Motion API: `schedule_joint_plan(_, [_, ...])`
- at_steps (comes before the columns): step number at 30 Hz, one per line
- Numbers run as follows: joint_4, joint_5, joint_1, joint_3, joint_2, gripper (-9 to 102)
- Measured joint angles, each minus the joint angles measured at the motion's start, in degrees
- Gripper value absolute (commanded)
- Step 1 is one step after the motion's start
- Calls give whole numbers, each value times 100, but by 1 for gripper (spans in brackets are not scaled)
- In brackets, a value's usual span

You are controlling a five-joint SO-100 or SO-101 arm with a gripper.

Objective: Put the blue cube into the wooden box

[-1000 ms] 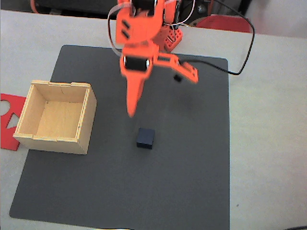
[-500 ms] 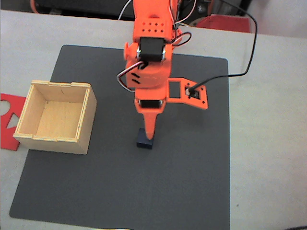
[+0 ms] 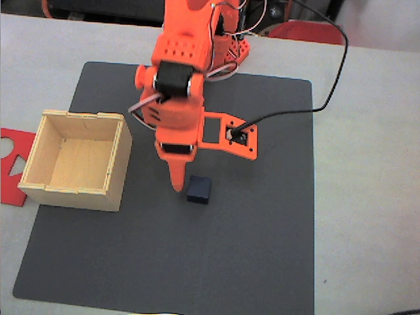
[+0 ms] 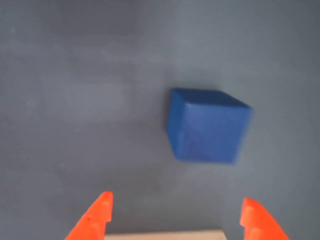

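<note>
On the dark mat [image 3: 249,249] that covers the pale worktop [image 3: 367,197], the fixed view shows the blue cube [image 3: 199,189] lying free near the middle, with the orange tool [image 3: 177,184] pointing down just to its left, its tip close beside the cube but not gripping it. The wooden box [image 3: 118,170] stands well to the left on the mat's edge, open-topped and with nothing in it, and a red sheet [image 3: 13,141] with cut-out shapes peeks out behind it. A black cable [image 3: 335,79] trails from the arm across the mat's far corner.

In the wrist view, the two orange fingertips [image 4: 97,217] rise from the bottom edge, spread wide apart with bare mat [image 4: 75,75] between them: the tool [image 4: 177,220] is released and holds nothing. The blue cube [image 4: 207,125] sits ahead of the gap, nearer the right-hand tip, slightly blurred.

As I judge it, nothing of the task is done yet. The cube is still to be grasped, lifted, carried over to the box and let go inside.
</note>
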Motion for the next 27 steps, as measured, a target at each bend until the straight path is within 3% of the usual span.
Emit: schedule_joint_plan(27, [-650,-176,-343,-756,-1116,29])
